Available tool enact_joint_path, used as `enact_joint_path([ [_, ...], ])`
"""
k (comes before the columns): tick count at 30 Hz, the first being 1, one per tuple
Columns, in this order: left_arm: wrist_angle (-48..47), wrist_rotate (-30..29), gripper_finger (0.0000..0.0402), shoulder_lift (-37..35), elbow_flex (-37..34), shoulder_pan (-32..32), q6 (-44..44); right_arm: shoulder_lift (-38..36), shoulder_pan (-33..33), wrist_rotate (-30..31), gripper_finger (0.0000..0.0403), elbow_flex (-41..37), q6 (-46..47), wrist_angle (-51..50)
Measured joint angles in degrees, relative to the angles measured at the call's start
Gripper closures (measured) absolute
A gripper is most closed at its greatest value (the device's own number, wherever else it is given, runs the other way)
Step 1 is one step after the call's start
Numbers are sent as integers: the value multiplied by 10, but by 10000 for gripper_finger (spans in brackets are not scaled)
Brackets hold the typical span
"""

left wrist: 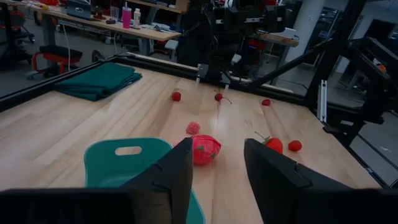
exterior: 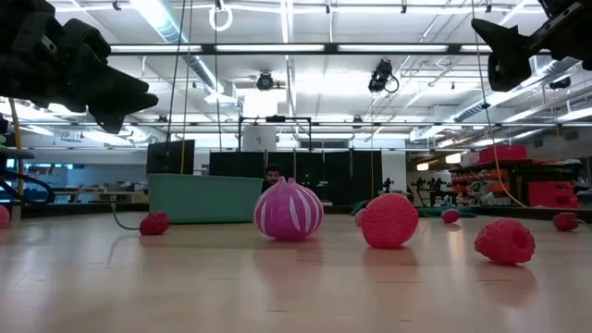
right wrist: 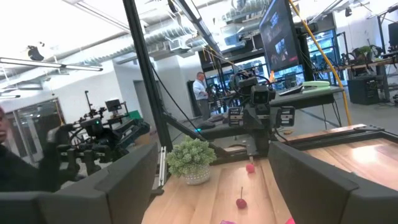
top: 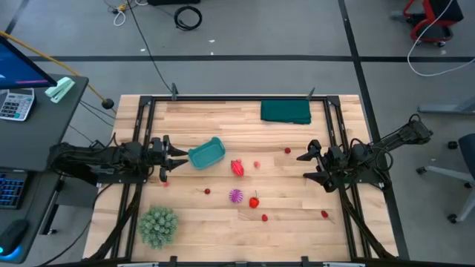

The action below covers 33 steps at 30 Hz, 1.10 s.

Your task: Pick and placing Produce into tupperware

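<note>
Wooden table (top: 282, 215) with black frame rails, grey floor around it; a desk with a calculator (top: 16, 104) stands off the left side.

Tupperware (top: 206, 153): teal, empty, lying on the table left of centre, just beside the left gripper (top: 180, 158). In the left wrist view its handle end sits to the left of the fingers (left wrist: 175, 174).

Produce scattered to the right of and nearer than the tupperware. Larger red piece (top: 237, 167) just right of it, a pale pink piece (top: 257, 165) beside that. Spiky magenta piece (top: 235, 196) and a strawberry (top: 254, 201) nearer the front edge, close together. Tiny red balls apart from these: (top: 287, 150), (top: 207, 190), (top: 264, 217), (top: 324, 214), and one (top: 165, 183) near the left gripper.

Left gripper: well above the table at the left rail, fingers apart, holding nothing.
Right gripper (top: 307, 166): at the right rail, well apart from the produce, fingers apart, holding nothing.

Green cloth (top: 286, 111) lies flat at the far edge. Fuzzy green plant (top: 157, 225) at the front left corner.
</note>
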Motion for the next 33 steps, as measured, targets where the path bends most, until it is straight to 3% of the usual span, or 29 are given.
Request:
enact_joint_path([
  [33, 0, 0, 251, 0, 0, 0, 15, 0, 0, 0, 86, 0, 0, 0],
])
